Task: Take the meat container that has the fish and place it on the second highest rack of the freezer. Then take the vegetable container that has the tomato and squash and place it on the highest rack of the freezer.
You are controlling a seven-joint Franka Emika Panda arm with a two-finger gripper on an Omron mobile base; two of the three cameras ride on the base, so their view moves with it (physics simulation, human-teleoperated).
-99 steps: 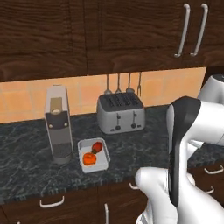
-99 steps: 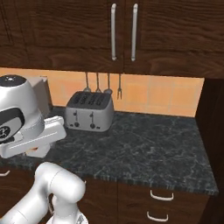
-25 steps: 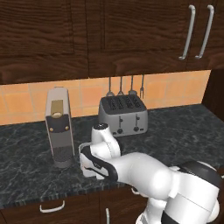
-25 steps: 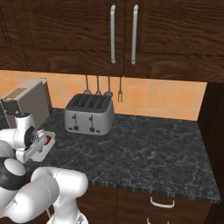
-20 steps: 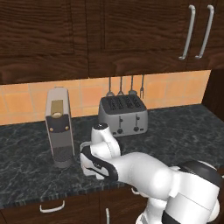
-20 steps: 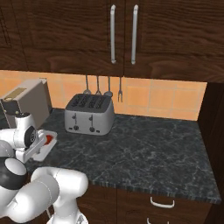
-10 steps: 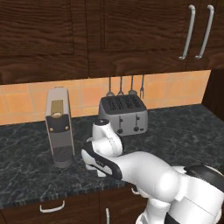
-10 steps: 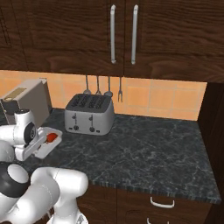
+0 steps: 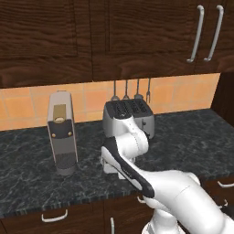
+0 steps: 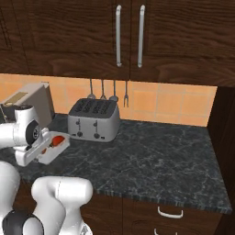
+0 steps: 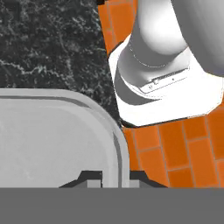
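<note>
The vegetable container [image 10: 56, 146] is a white tray with the red tomato [image 10: 58, 139] in it; my hand covers the squash. In the hand view my gripper [image 11: 112, 176] is shut on the container's rim [image 11: 118, 151], one dark fingertip [image 11: 90, 176] inside the tray and the other outside. The tray hangs tilted just above the dark counter [image 10: 147, 156], left of the toaster. In the left base view my arm hides most of the container, and one white corner [image 9: 109, 165] shows under the wrist. The meat container with the fish and the freezer are out of view.
A silver toaster [image 9: 129, 117] stands against the orange tile wall right behind my hand. A grey coffee machine [image 9: 61, 132] stands to its left. Utensils [image 10: 108, 94] hang on the wall above the toaster. Dark cabinets [image 10: 128, 32] hang overhead.
The jaws have closed on the tray's rim. My hand has since moved up and to the right, towards the toaster, with the tray in it.
</note>
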